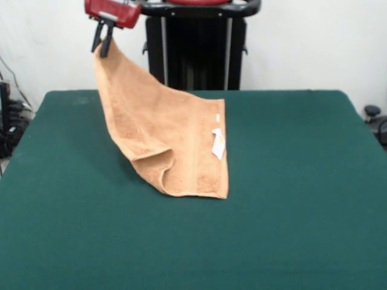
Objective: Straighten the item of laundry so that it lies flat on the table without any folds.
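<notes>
The orange-tan terry towel hangs by one corner from my gripper at the upper left of the front view. The gripper is shut on that corner, high above the dark green table. The towel slopes down to the right; its lower edge rests on the table near the middle. A fold curls under at the lower left of the towel. A white care tag sticks out at its right edge.
The robot's black pedestal stands behind the table's far edge. Cables and dark gear lie off the table at the left, and a dark object sits off the right edge.
</notes>
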Tool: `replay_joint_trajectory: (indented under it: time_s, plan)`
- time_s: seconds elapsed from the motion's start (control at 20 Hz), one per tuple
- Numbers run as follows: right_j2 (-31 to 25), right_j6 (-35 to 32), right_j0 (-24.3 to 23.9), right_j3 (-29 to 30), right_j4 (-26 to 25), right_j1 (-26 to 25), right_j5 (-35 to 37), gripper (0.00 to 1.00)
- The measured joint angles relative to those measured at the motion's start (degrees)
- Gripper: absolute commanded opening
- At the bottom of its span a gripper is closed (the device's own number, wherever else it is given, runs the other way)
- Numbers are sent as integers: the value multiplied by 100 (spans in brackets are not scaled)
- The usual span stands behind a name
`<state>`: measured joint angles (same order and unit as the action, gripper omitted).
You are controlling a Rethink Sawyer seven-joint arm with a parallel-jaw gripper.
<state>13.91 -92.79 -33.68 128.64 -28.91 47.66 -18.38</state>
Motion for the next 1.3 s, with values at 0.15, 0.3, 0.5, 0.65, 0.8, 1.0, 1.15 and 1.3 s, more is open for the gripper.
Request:
replay_joint_trajectory:
  time_s: [0.15,0.3,0.5,0.65,0.8,1.0,1.15,1.3]
  plan:
    - [-19,0,-348,-2,-243,-390,-385,0]
    - [-75,0,-638,-7,-375,-766,-742,0]
    - [-229,0,-1130,-36,-668,-1534,-1402,100]
    - [-280,0,-1181,-37,-709,-1640,-1474,100]
    - [-379,0,-1181,-18,-712,-1755,-1529,100]
    - [-405,0,-864,165,-453,-1448,-1528,100]
    - [-392,0,-440,357,-97,-965,-1517,100]
    - [-393,0,-155,474,137,-580,-1451,100]
